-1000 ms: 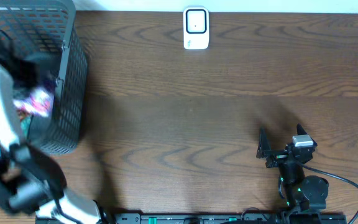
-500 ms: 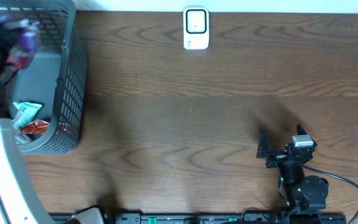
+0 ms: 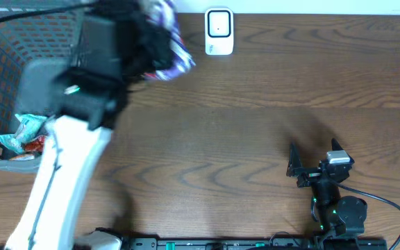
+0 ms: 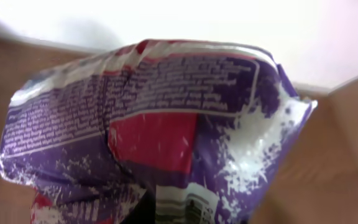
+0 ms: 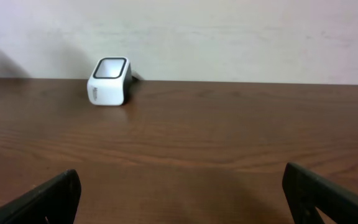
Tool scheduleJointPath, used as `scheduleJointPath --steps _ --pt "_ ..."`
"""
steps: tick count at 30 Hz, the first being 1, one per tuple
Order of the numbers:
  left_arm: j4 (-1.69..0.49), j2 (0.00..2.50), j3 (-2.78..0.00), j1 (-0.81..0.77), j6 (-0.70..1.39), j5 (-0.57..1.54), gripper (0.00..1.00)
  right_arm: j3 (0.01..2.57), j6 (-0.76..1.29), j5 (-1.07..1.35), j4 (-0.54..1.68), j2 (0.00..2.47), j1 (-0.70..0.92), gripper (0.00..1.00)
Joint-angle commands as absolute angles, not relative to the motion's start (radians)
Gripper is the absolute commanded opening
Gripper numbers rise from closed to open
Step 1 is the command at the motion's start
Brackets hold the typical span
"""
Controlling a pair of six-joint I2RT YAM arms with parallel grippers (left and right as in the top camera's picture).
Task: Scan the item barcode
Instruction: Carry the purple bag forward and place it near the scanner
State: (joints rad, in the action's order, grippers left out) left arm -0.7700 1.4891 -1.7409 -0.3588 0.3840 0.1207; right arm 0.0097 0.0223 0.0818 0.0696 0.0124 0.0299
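A crinkled purple and red snack bag (image 3: 171,43) hangs above the table, just left of the white barcode scanner (image 3: 219,31). My left gripper (image 3: 150,46) is shut on it. In the left wrist view the bag (image 4: 166,118) fills the frame and hides the jaws. A white barcode patch (image 4: 191,208) shows at its lower edge. My right gripper (image 3: 314,148) rests at the near right, open and holding nothing. In the right wrist view the gripper (image 5: 182,186) faces the scanner (image 5: 109,82), which stands far off at the back left.
A grey mesh basket (image 3: 5,62) stands at the far left with more snack packets (image 3: 23,135) in it. The left arm (image 3: 68,160) crosses the left part of the table. A pale wall runs along the table's back edge.
My left arm has lifted the purple bag out of the basket and swung it right, up to the scanner. The right arm has not moved.
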Motion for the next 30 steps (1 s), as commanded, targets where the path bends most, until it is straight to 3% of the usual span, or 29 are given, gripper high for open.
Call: scheduleJointPath --steps 1,9,12,15,16,22,30 --pt "-0.812 1.631 -1.729 -0.458 0.414 -0.016 0.08 0.006 0.036 0.088 0.070 0.007 0.026 0.99" --pt "-0.808 1.912 -1.729 -0.580 0.496 -0.016 0.11 0.006 0.036 0.088 0.070 0.007 0.026 0.99" --pt "-0.778 1.972 -1.729 -0.593 0.495 -0.016 0.55 0.006 0.036 0.088 0.070 0.007 0.026 0.99" --pt "-0.766 1.981 -1.731 -0.590 0.493 -0.016 0.78 0.006 0.036 0.088 0.070 0.007 0.026 0.99" --pt "-0.766 1.976 -1.736 -0.587 0.485 -0.015 0.81 0.006 0.036 0.088 0.070 0.007 0.026 0.99" --pt "-0.767 1.863 -1.779 -0.533 0.397 -0.020 0.86 0.006 0.036 0.088 0.070 0.007 0.026 0.99" --pt "-0.743 1.590 -1.779 -0.257 0.389 -0.237 0.86 0.006 0.036 0.088 0.070 0.007 0.026 0.99"
